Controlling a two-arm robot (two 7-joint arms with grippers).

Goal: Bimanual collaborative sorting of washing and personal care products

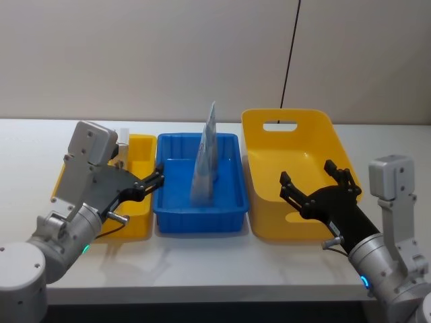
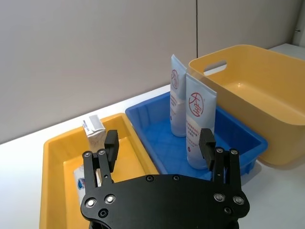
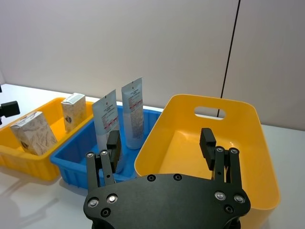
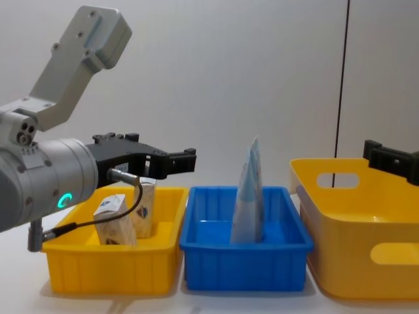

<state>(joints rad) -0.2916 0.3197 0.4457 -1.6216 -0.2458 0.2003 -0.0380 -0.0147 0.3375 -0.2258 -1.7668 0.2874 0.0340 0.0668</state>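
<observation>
Both grippers hung wide open and empty over the table's (image 1: 202, 269) near side: the left gripper (image 1: 156, 176) above the small yellow tray (image 1: 140, 140), the right gripper (image 1: 313, 178) over the large yellow bin's (image 1: 296, 229) front wall. Beyond, two cartons (image 3: 33, 132) stood in the small tray, two tubes (image 2: 200, 124) upright in the blue tray (image 1: 195, 222) between.

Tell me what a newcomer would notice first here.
Two tall tubes standing upright in the blue tray at the centre catch the eye first. To the robot's left, leafy-print cartons sit in the small yellow tray; to its right stands the big yellow bin. The left gripper hovers open where the two trays meet, and the right gripper hovers open over the bin.
</observation>
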